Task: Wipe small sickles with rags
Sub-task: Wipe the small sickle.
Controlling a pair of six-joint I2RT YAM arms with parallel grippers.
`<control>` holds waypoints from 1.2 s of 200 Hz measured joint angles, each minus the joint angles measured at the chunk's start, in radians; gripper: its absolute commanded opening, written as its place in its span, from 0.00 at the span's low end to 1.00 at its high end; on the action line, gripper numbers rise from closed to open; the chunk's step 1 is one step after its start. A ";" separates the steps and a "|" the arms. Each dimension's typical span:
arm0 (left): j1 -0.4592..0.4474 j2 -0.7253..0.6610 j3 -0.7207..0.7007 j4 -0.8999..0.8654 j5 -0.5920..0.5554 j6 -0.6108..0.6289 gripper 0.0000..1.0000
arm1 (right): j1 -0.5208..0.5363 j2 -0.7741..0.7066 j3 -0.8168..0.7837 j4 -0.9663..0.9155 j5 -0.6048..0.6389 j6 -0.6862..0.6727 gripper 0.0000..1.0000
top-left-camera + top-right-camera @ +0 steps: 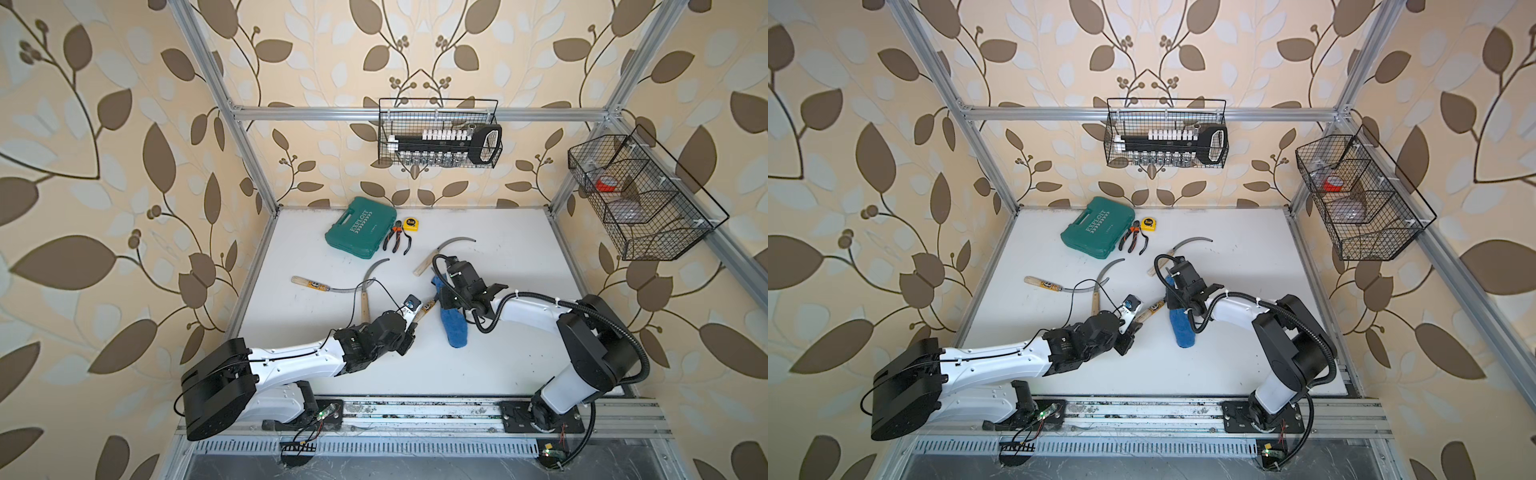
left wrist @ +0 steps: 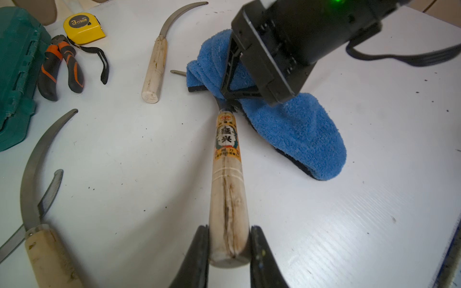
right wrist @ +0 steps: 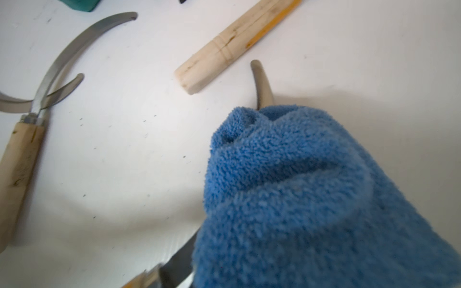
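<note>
My left gripper is shut on the butt end of a small sickle's pale wooden handle, which points away over the white table. The blue rag is folded over that sickle's blade, and my right gripper is shut on the rag just past the handle's labelled end. Only the blade tip sticks out beyond the rag; the right fingers are hidden in the right wrist view. In both top views the held sickle lies mid-table between the arms.
Two crossed sickles lie to the left, and a third lies behind the right arm. A teal case, pliers and a tape measure sit at the back. Wire baskets hang on the frame.
</note>
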 measured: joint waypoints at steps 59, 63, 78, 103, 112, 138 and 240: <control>0.000 0.002 0.000 -0.004 -0.003 0.000 0.00 | -0.038 0.035 0.000 0.014 -0.008 0.045 0.00; 0.000 0.002 0.000 -0.004 -0.003 0.000 0.00 | -0.052 0.047 0.001 0.019 -0.010 0.046 0.00; 0.000 0.002 0.000 0.001 0.008 0.000 0.00 | -0.104 0.103 0.015 0.022 -0.023 0.048 0.00; 0.000 0.001 0.000 0.011 0.023 0.000 0.00 | -0.145 0.179 0.094 0.028 -0.049 0.035 0.00; 0.000 0.001 0.000 0.010 0.023 -0.001 0.00 | -0.150 0.214 0.133 0.026 -0.058 0.021 0.00; 0.013 0.001 0.000 0.010 0.018 -0.002 0.00 | -0.153 0.314 0.262 0.020 -0.084 -0.026 0.00; 0.012 0.002 0.000 0.008 0.003 -0.003 0.00 | -0.092 0.170 0.119 0.017 -0.079 -0.088 0.00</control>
